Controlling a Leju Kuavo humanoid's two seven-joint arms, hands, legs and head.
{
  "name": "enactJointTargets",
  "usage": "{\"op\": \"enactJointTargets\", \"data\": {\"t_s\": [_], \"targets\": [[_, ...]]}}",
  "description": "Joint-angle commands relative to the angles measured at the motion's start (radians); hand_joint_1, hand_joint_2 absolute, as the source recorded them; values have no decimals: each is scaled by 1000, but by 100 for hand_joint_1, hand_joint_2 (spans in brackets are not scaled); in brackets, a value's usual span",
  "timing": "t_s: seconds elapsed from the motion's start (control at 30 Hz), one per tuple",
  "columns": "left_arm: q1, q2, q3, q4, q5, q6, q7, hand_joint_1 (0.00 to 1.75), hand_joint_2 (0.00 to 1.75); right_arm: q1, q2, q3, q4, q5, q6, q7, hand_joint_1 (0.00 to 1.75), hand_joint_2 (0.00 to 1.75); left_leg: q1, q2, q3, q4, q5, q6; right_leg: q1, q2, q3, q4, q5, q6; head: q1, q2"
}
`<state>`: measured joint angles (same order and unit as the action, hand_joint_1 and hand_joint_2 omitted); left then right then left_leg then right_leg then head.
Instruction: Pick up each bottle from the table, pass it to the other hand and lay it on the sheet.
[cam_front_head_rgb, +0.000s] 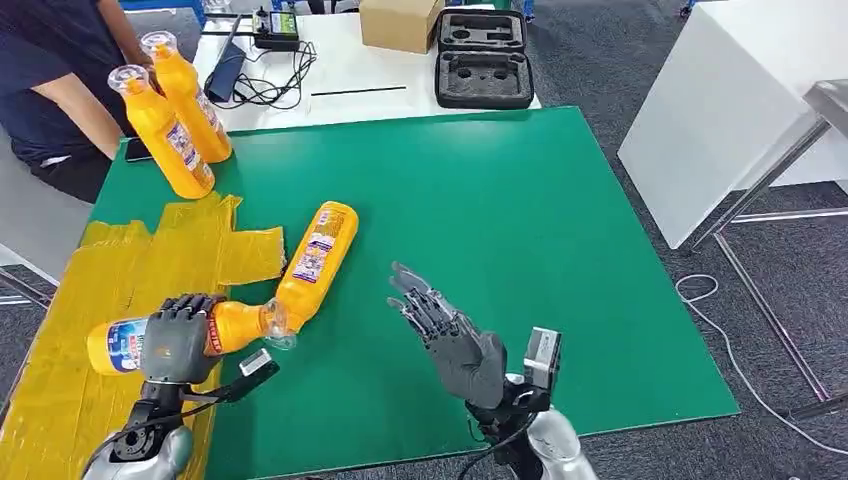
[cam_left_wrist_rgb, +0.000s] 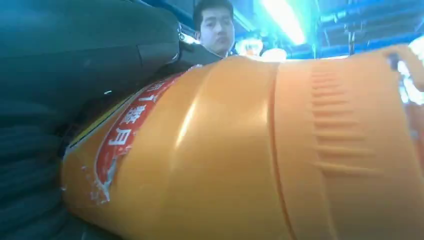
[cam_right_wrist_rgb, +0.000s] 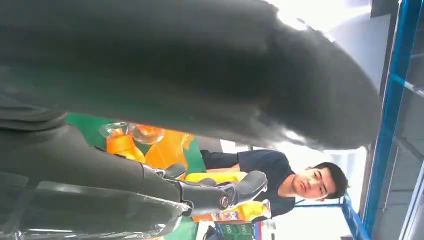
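the left robot hand (cam_front_head_rgb: 180, 340), dark grey and many-fingered, wraps its fingers over the middle of a yellow-orange plastic bottle with a blue-and-white label (cam_front_head_rgb: 125, 345) that is held on its side above the yellow taped sheet (cam_front_head_rgb: 120, 270) at the near left of the green-covered worktop (cam_front_head_rgb: 500, 220); in the left wrist view the same bottle's ribbed orange body sits right against the palm. its clear cap end points toward a second yellow-orange plastic bottle (cam_front_head_rgb: 315, 262), which lies on its side on the green surface just beside the sheet's edge, its clear cap almost touching the cap of the held one. the right robot hand (cam_front_head_rgb: 445, 330) hovers over the green worktop near the front, palm up and fingers spread apart, holding nothing, a little apart from the second bottle. two more yellow-orange bottles with clear caps (cam_front_head_rgb: 175, 110) stand leaning at the far left corner, beside a seated person in a dark shirt (cam_front_head_rgb: 50, 80). beyond the green surface, a white table carries a black foam-lined case (cam_front_head_rgb: 483, 60), a brown cardboard box (cam_front_head_rgb: 400, 22) and black cables (cam_front_head_rgb: 260, 85)
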<state>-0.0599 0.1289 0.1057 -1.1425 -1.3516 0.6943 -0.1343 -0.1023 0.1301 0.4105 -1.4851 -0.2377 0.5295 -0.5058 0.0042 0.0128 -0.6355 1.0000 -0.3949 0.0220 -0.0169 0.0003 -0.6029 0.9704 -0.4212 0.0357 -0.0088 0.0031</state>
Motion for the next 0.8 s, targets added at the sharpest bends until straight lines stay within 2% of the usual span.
{"op": "enactJointTargets", "data": {"t_s": [0.03, 0.1, 0.2, 0.23, 0.33, 0.4, 0.47, 0.53, 0.57, 0.6, 0.63, 0.8], "targets": [[-62, 14, -26, 147, -3, 4, 5, 175, 175, -53, 2, -17, 86, -1, 3, 4, 0, 0, 0, -2, 5, -1, -1, -1, 0, -2, 5, -1, -2, -2, 0, 0], [-62, 14, -26, 147, -3, 4, 5, 175, 175, -53, 2, -17, 86, -1, 3, 4, 0, 0, 0, -1, 3, -1, -1, -1, 0, -1, 3, -1, -1, -1, 0, 0], [-64, 19, -26, 169, -14, 4, 11, 175, 175, -56, 2, -15, 91, -4, 6, 5, 0, 0, 1, -2, 7, 0, -3, -2, 1, -1, 8, -1, -3, -2, 0, 0], [-59, 26, -22, 179, -29, 4, 22, 175, 175, -67, 3, -16, 105, -9, 7, 10, 0, 0, 0, -1, 4, -1, -1, -1, 0, -1, 4, -1, -1, -2, 0, 0], [-22, 29, 6, 160, -17, 4, 0, 175, 175, -85, 8, -21, 130, -21, 7, 12, 0, 0, 1, 0, 7, -1, -3, -1, 1, 1, 7, -1, -2, -2, 0, 0], [-13, 23, 25, 169, -36, 4, -8, 175, 175, -94, 8, -25, 148, -33, 6, 12, 0, 0, 0, 2, 3, -1, -1, -1, 1, 2, 3, -1, 0, -1, 0, 0], [-15, 21, 34, 203, -53, 4, -8, 175, 175, -100, 3, -25, 164, -40, 7, 10, 0, 0, 1, 3, 9, -1, -4, -1, 1, 5, 9, -2, -2, -2, 0, 0], [-18, 24, 41, 235, -69, 4, -10, 175, 175, -101, 0, -23, 179, -44, 10, 5, 0, 0, 0, 1, 4, -2, -1, -1, 0, 2, 4, -1, 0, -1, 0, 0], [-14, 25, 46, 237, -73, 4, -12, 175, 175, -101, 0, -22, 182, -45, 10, 3, 0, 0, 0, 2, 9, -2, -3, -1, 0, 3, 9, -2, -2, -2, 0, 0], [-17, 28, 50, 251, -64, 4, -29, 0, 175, -102, -1, -23, 184, -45, 9, 2, 0, 0, 0, 2, 8, -2, -2, -1, 0, 3, 7, -2, -1, -2, 0, 0], [-21, 38, 40, 294, -93, 4, -19, 0, 0, -100, 4, -25, 196, -51, 10, -1, 0, 0, 0, 2, 6, -2, -2, -1, 0, 3, 7, -2, -1, -1, 0, 0], [-1, 42, 52, 296, -90, 4, -52, 0, 0, -103, 8, -20, 238, -51, 24, -23, 0, 0, 0, 3, 12, -3, -3, -2, 0, 4, 11, -2, -1, -2, 0, 0]]}}
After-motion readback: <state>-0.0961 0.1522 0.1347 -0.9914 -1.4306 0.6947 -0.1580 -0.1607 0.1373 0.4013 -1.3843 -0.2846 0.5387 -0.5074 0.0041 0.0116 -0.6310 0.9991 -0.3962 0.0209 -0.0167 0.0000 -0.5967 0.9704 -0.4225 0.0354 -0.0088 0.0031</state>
